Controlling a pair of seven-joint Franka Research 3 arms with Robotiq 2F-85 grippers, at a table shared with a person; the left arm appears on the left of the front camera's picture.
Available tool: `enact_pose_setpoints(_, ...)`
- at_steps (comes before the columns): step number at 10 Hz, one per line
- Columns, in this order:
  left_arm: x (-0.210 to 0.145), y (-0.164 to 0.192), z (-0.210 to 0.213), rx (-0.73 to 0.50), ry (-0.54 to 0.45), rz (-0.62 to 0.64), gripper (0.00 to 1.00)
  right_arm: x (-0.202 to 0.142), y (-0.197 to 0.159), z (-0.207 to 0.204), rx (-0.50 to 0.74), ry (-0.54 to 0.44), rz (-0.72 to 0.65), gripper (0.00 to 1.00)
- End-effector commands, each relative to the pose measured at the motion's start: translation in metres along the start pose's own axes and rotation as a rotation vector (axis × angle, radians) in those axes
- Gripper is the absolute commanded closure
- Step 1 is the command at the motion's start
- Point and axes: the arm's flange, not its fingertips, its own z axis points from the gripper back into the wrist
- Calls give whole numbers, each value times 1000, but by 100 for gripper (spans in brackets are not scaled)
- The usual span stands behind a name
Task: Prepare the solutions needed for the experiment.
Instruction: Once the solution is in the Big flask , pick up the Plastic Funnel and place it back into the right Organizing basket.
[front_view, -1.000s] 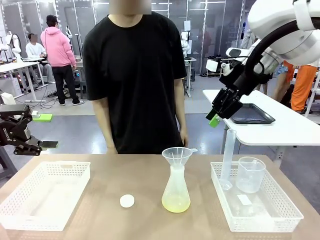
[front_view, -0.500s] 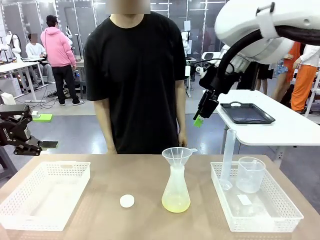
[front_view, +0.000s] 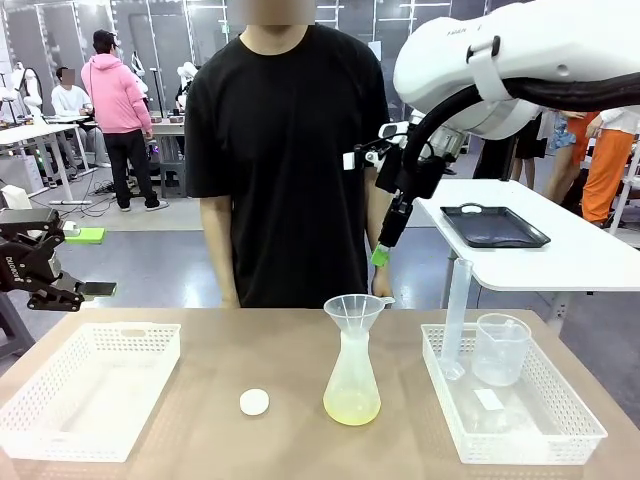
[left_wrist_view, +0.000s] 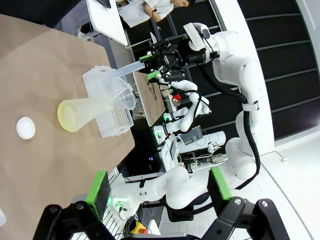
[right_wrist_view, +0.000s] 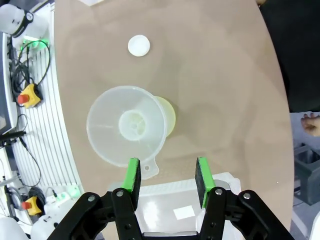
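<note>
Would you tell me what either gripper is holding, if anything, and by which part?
Nothing: the left gripper and the right gripper are both open and empty.

**Item count.** On the counter (front_view: 300, 350):
- two white mesh baskets, the left basket (front_view: 60, 448) and the right basket (front_view: 530, 448)
- one conical flask (front_view: 352, 375)
- one funnel (front_view: 354, 312), seated in the flask's neck
- one shallow layer of pale yellow-green solution (front_view: 351, 406), in the flask's base
- one small white round cap (front_view: 254, 402)

In the right basket:
- one graduated cylinder (front_view: 457, 310)
- one beaker (front_view: 500, 348)
- one small white slip (front_view: 489, 399)

Two robot end effectors, each with two green pads: the left end effector (left_wrist_view: 159, 187) and the right end effector (right_wrist_view: 167, 177).

One person (front_view: 285, 150) stands at the counter's far edge.
</note>
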Motion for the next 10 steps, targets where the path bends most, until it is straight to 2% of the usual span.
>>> enact_pose_setpoints(1,2,-3,-2,-27,-10,8,0,13,-3,-7,24,45,-52,44)
enact_pose_setpoints(3,2,-3,-2,-27,-10,8,0,19,-4,-20,46,77,-74,44)
enact_pose_setpoints(7,2,-3,-2,-27,-10,8,0,21,-5,-56,115,77,-89,44)
enact_pose_setpoints(10,2,-3,-2,-27,-10,8,0,18,-9,-76,116,145,-122,44)
